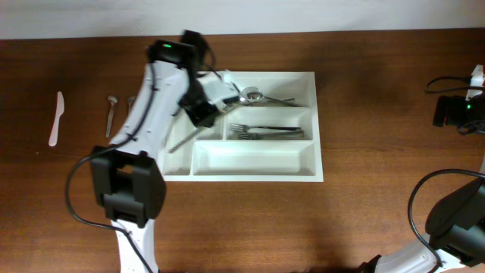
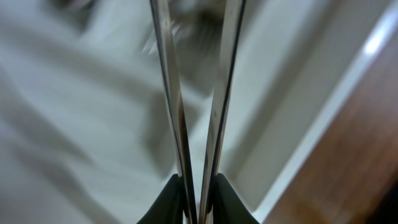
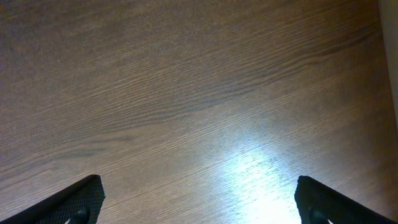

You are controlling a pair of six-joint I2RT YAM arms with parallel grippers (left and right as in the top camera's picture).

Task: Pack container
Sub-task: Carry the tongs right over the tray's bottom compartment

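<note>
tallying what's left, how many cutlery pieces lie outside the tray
3: white knife far left, spoon beside it, a third piece against the left arm; more may be hidden.

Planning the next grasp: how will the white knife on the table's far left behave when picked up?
The white knife looks like thin plastic, so probably light and slightly bendy. It lies flat on the smooth wooden table, so it may skid when pinched, and seems unlikely to roll.

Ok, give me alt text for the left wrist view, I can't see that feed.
The left gripper is shut on two slim metal cutlery handles, which run up the frame. Behind them lies the blurred white container, with brown table at lower right.
</note>
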